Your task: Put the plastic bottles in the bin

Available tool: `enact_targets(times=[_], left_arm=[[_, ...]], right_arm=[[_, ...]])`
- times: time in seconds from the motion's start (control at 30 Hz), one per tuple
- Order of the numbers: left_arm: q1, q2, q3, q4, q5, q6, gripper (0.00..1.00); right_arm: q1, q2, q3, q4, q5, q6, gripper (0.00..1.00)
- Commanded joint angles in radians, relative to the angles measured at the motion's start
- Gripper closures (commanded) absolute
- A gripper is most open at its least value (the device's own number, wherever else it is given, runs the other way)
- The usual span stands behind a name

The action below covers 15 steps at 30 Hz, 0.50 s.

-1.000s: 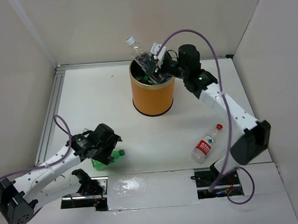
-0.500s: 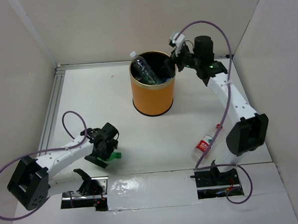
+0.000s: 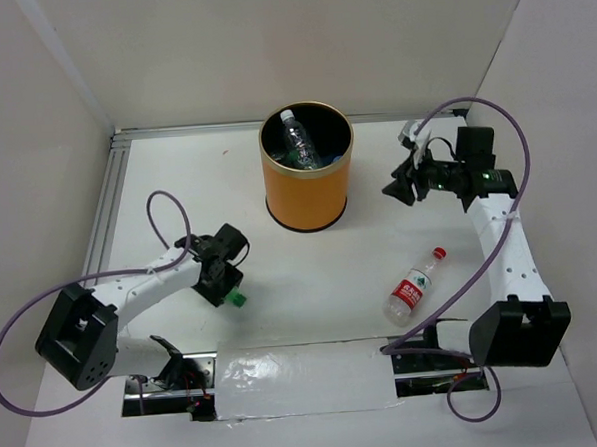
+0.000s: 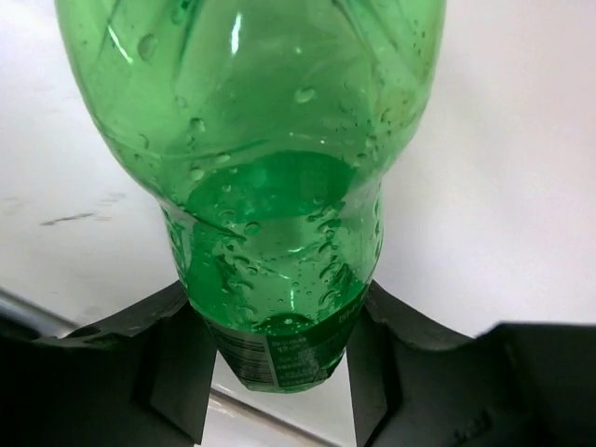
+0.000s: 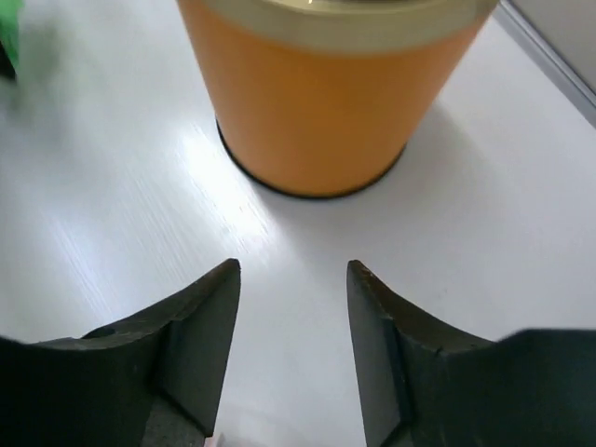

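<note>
Left wrist | left end effector (image 4: pixel 279 321) clamped on green bottle (image 4: pixel 265 140) at waist | likely light, slick, crushable | right end effector (image 5: pixel 291 279) apart

White table (image 3: pixel 311 273) bears orange bin (image 3: pixel 307 198), red-capped bottle (image 3: pixel 412 293).

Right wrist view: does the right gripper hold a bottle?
No, the right gripper has nothing between its fingers; the orange bin stands beyond them.
</note>
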Motion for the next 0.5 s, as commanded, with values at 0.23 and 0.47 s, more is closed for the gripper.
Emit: enact_targets(times=[0.23, 0.47], left_arm=[[-0.172, -0.115, 0.561, 0.401, -0.217, 0.848, 1.00], [-0.172, 0.163, 0.845, 0.770, -0.182, 1.279, 1.00]], right_arm=[[-0.180, -0.151, -0.165, -0.397, 0.153, -0.670, 0.11], [-0.189, 0.042, -0.074, -0.383, 0.389, -0.280, 0.35]])
